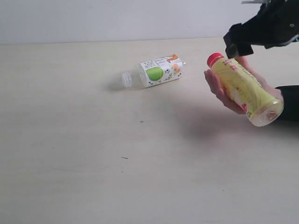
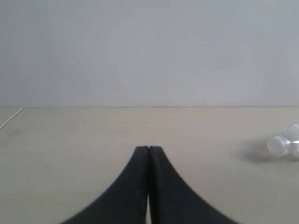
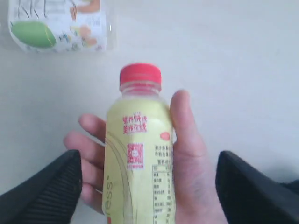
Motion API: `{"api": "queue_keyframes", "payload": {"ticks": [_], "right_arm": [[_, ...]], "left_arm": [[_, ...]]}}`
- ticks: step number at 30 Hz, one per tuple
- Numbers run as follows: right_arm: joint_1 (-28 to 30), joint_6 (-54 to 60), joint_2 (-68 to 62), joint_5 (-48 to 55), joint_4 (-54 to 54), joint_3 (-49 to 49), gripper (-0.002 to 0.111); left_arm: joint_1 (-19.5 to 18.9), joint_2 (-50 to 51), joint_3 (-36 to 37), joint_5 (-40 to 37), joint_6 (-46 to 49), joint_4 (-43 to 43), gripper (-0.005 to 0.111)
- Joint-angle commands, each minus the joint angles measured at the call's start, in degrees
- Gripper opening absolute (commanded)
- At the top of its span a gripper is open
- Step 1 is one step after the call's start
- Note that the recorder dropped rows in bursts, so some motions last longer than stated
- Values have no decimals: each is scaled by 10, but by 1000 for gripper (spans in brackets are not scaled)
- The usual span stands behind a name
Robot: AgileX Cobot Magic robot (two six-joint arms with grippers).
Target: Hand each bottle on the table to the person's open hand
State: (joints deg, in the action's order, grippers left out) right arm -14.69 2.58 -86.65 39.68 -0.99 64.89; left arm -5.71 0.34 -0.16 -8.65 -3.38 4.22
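Observation:
The yellow bottle [image 1: 243,86] with a red cap lies in the person's open hand [image 1: 218,89] at the right, above the table [image 1: 93,163]. My right gripper [image 1: 239,46] hovers just over the cap end. In the right wrist view this gripper [image 3: 149,158] is open, its fingers [image 3: 42,191] wide apart on either side of the yellow bottle [image 3: 138,154] and the hand [image 3: 187,149], touching neither. The green-apple bottle [image 1: 161,71] lies on its side mid-table. My left gripper [image 2: 148,149] is shut and empty. The white bottle and the Coca-Cola bottle are out of view.
A black sleeve cuff [image 1: 289,102] shows at the right edge behind the hand. The apple bottle's clear cap end [image 2: 282,144] shows at the edge of the left wrist view. A pale wall [image 1: 117,18] runs behind the table.

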Motion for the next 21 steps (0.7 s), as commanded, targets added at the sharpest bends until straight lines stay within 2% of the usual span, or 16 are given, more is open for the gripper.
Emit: {"api": "queue_keyframes", "payload": {"ticks": [1, 4, 5, 16, 21], "right_arm": [[2, 23, 77, -118, 20, -46, 49], [2, 22, 133, -245, 44, -114, 11], [1, 22, 148, -275, 54, -138, 2], [1, 4, 290, -505, 59, -336, 0], [1, -73, 337, -554, -29, -377, 0]], "left_arm": [[2, -3, 2, 2, -1, 1, 2], [2, -3, 2, 2, -1, 1, 2], [2, -3, 2, 2, -1, 1, 2], [2, -3, 2, 2, -1, 1, 2], [2, -3, 2, 2, -1, 1, 2]]}}
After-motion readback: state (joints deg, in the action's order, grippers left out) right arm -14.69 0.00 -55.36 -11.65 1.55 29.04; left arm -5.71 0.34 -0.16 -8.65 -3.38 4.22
